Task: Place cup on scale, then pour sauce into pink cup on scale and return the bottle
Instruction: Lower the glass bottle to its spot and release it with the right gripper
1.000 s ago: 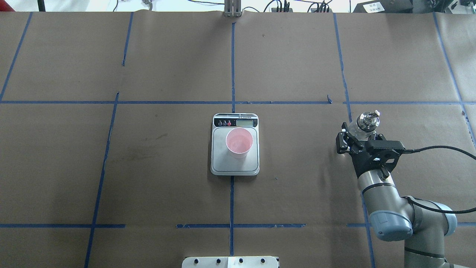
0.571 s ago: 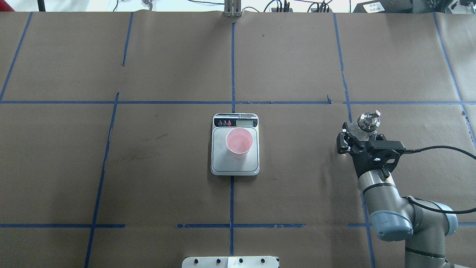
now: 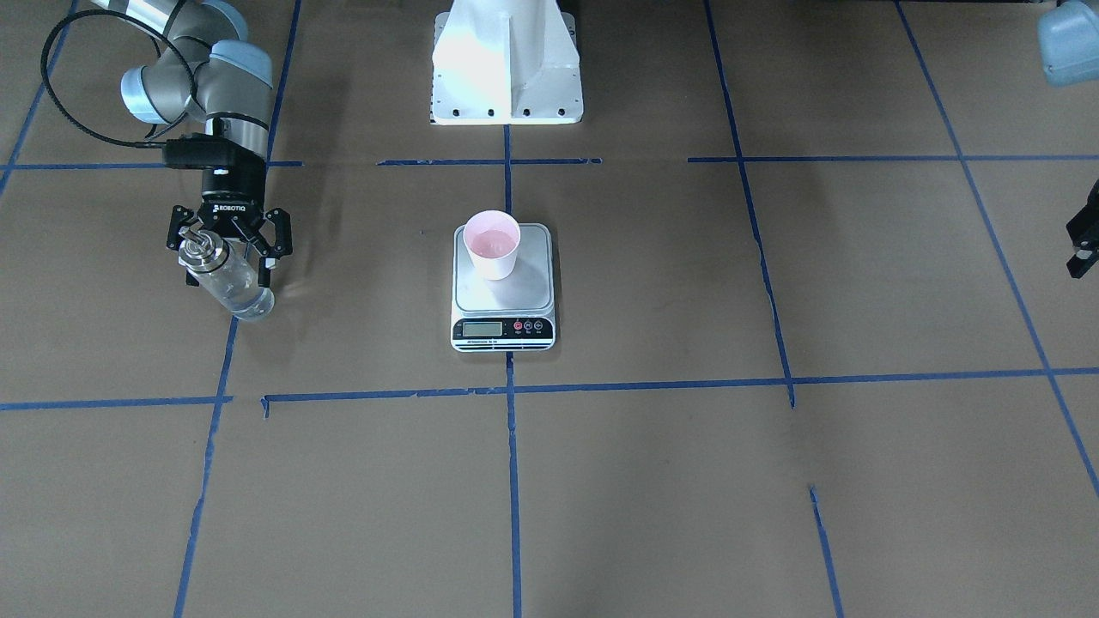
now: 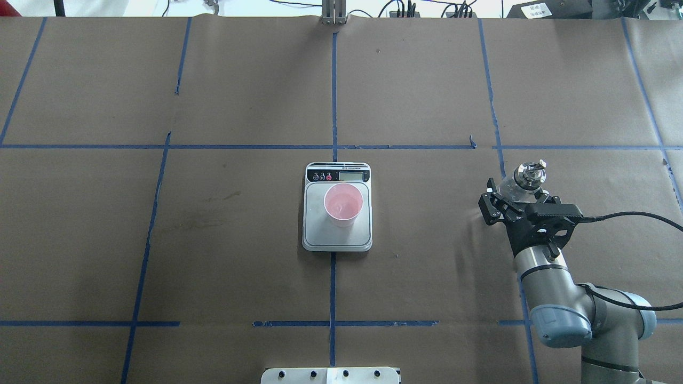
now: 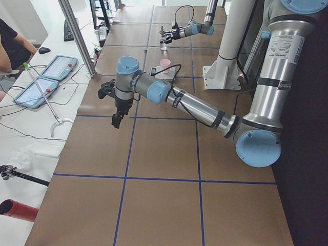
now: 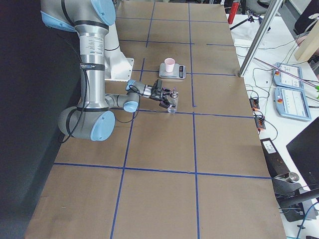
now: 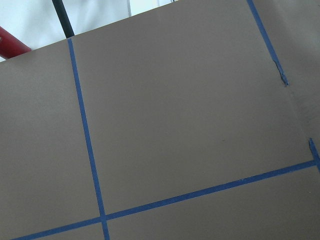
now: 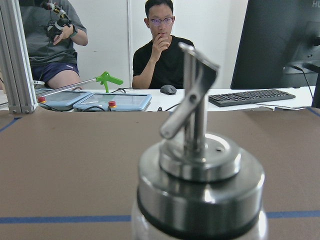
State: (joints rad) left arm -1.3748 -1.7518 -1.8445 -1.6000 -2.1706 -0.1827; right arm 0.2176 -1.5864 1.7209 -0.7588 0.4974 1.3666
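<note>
We take the scale (image 4: 320, 232) as our landmark; it lies flat on the brown paper tabletop (image 4: 213, 240), with its display strip on the side away from the robot. The pink cup (image 4: 343, 201) stands upright on the scale's metal platform, toward the display end, its rim well inside the platform's edges. We cannot tell whether there is liquid in it.

Well away from the scale, on the robot's right, the clear glass bottle (image 4: 525, 178) stands upright on the tabletop with its metal spout (image 8: 192, 90) pointing up. The right hand (image 3: 225, 257) sits around the bottle's upper part in a released pose: its fingers (image 3: 276, 240) are spread wide on either side of the collar, with gaps showing between them and the glass. In the right wrist view the bottle's metal top fills the near foreground.

The left hand (image 5: 117, 119) hangs above bare tabletop far from the scale on the robot's left, pointing down. It is released.
</note>
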